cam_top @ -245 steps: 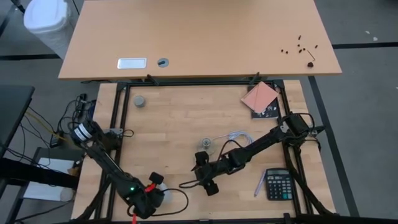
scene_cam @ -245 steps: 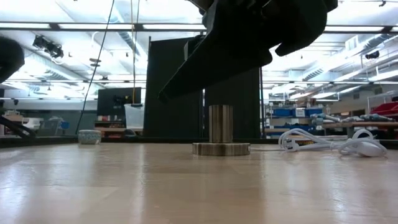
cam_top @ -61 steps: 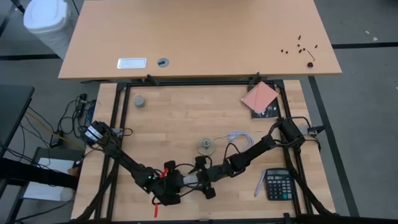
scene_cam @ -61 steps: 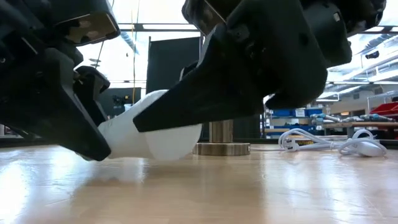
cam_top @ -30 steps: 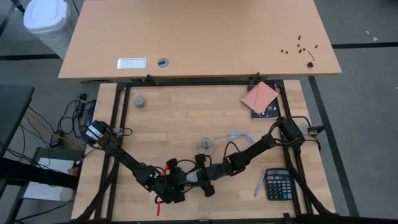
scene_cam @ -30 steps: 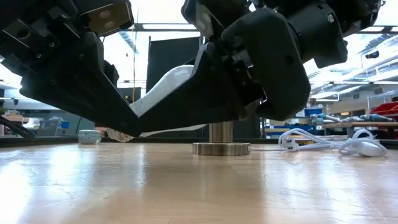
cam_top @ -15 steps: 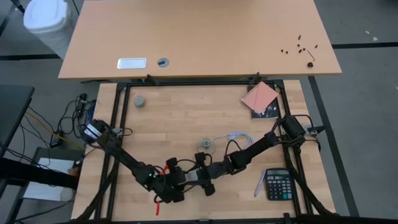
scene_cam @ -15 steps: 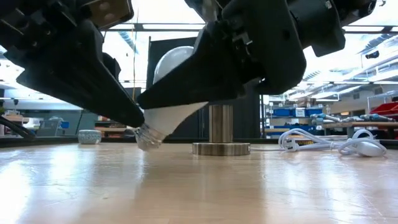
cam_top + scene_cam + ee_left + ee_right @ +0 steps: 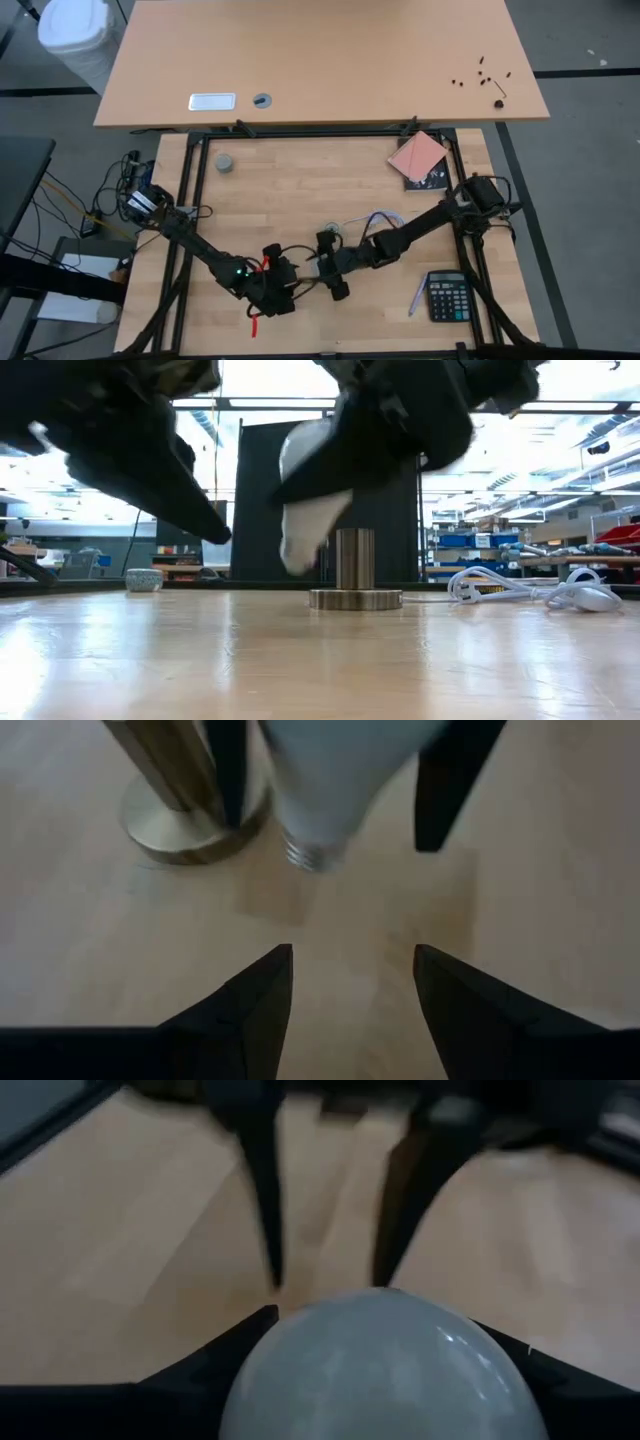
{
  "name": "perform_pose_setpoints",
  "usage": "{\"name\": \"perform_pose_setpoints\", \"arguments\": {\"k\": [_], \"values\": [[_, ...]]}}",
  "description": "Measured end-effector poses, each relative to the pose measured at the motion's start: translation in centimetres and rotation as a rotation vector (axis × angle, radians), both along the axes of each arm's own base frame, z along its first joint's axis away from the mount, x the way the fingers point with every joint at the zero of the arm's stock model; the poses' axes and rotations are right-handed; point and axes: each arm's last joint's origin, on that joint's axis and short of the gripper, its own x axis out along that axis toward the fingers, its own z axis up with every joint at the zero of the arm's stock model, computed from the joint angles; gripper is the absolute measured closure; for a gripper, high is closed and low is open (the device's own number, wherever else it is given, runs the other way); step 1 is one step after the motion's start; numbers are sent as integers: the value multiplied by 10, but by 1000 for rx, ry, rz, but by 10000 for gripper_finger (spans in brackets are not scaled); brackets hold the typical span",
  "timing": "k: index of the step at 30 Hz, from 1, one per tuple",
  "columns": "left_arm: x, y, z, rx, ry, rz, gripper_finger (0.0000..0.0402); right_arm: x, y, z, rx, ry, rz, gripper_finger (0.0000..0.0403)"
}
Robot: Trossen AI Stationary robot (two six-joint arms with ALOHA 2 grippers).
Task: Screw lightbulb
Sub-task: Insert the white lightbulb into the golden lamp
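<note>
While the left gripper (image 9: pixel 284 283) hangs just inside the table's (image 9: pixel 280 195) near edge with its 2 fingers (image 9: pixel 250 1005) spread and holding nothing, the right gripper (image 9: pixel 325 262) sits just beyond it, clamped on the lightbulb (image 9: pixel 308 490). In the left wrist view the bulb (image 9: pixel 335 765) hangs screw base down, clear of the wood, ahead of the empty fingers and between the right gripper's 2 dark fingers (image 9: pixel 450 780). In the right wrist view its rounded glossy head (image 9: pixel 385 1365) fills the space between that arm's own fingers (image 9: pixel 215 1360), which press it from both sides. The low view shows the bulb tilted, its narrow base pointing down toward the table, lifted off the surface and just beside the upright metal socket (image 9: pixel 354 570), not yet in it. The socket (image 9: pixel 331 233) stands near the table's middle, with its white cord (image 9: pixel 372 217) coiled toward the right edge. A calculator (image 9: pixel 448 294) and a pen (image 9: pixel 418 296) lie by the near right corner. A pink pad (image 9: pixel 419 155) rests at the far right corner, a small grey cap (image 9: pixel 225 162) near the far left corner.
</note>
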Motion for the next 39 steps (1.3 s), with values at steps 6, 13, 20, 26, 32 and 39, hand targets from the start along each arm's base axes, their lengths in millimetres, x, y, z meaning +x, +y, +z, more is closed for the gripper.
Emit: {"name": "perform_pose_setpoints", "arguments": {"k": [6, 13, 20, 26, 32, 39], "values": [[14, 21, 1, 52, 7, 7, 188, -9, -31, 25, -13, 55, -65, 128], [30, 41, 6, 101, -31, 11, 188, -19, -50, 48, -1, 76, -97, 132], [41, 54, 4, 123, -81, 18, 188, -27, -66, 63, 7, 76, -131, 133], [41, 65, -11, 126, -198, 67, 188, -27, -82, 61, 53, 117, -145, 129], [42, 74, -21, 131, -265, 114, 188, -32, -95, 46, 70, 150, -163, 134], [54, 82, -39, 132, -307, 128, 188, -37, -101, 29, 97, 113, -179, 127]]}}
